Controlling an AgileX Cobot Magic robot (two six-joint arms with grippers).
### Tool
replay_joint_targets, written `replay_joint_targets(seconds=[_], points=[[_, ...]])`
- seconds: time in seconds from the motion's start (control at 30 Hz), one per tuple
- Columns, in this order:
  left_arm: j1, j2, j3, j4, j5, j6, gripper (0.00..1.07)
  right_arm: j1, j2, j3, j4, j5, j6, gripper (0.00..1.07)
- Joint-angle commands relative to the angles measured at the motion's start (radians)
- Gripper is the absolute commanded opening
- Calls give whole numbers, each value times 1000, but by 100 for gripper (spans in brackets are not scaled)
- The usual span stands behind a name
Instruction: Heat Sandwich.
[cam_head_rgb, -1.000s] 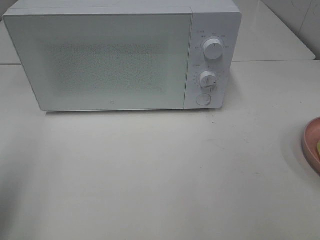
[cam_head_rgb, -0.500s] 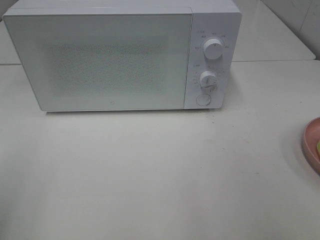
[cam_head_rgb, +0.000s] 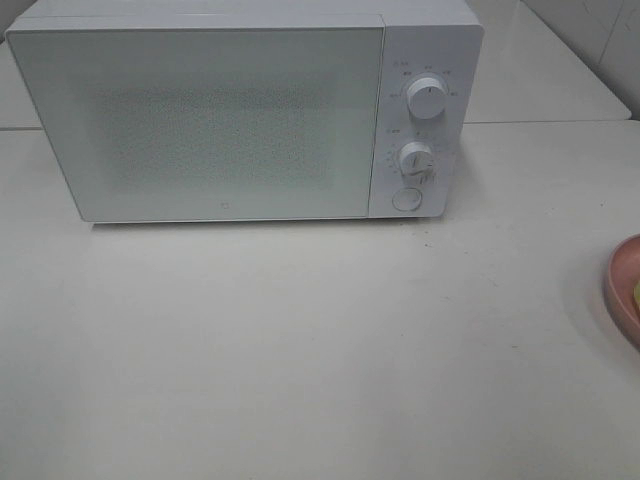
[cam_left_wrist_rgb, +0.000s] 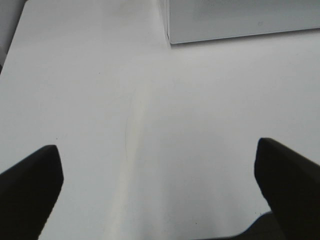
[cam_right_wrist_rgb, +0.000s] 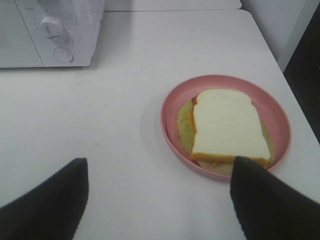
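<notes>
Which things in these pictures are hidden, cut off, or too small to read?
- Exterior high view: round pink plate cut off by the right edge; the sandwich hardly shows.
- White microwave oven: frosted door hides the inside; dial markings too small.
- Right wrist view: cream bread sandwich, top slice covers most of the filling.

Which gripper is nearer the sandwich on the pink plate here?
Right. The right gripper hangs open just short of the sandwich on its pink plate. The left gripper is open over bare table by the microwave, no sandwich in its view.
</notes>
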Motion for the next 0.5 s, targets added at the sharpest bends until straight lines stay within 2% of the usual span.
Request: replay_joint_targets(seconds=[0.03,0.17,0.5], points=[[3,-84,2,-19,-12,-7,101,-6,-26,0,2,-6,-7,75],[3,-130,1,-19,-12,-6,101,-6,-26,0,2,-6,-7,75],[3,-129,1,-31,-12,-12,101,-6,-26,0,2,-6,-7,75]])
